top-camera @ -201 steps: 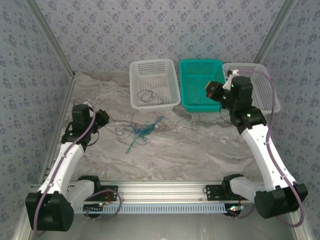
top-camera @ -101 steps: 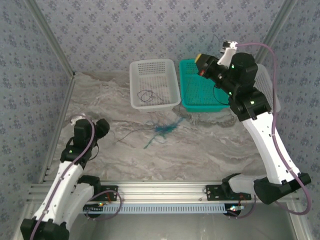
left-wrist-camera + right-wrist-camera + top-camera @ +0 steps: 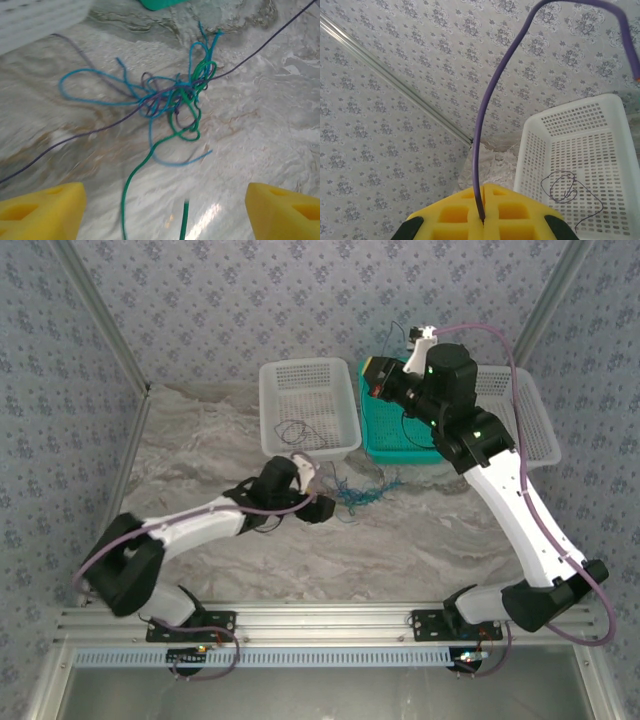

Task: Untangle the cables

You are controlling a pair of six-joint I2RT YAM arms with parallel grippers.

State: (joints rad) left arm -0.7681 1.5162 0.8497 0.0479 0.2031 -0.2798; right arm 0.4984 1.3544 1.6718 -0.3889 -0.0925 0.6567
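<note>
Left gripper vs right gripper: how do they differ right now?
1. The left gripper is open, jaws wide apart; the right gripper is shut.
2. The left gripper holds nothing; the right gripper pinches a purple cable.
3. The left gripper sits low over the table, facing the tangle; the right gripper is raised above the teal basket.
Shared: yellow pads.

Around me stand walls [image 3: 250, 300] papered pale grey-blue with a small repeating flower print. Bare metal struts [image 3: 104, 320] run up the corners. My table [image 3: 400, 540] is marbled grey-white with brownish veins, under soft, even light. An aluminium rail [image 3: 320, 620] crosses its near edge.
</note>
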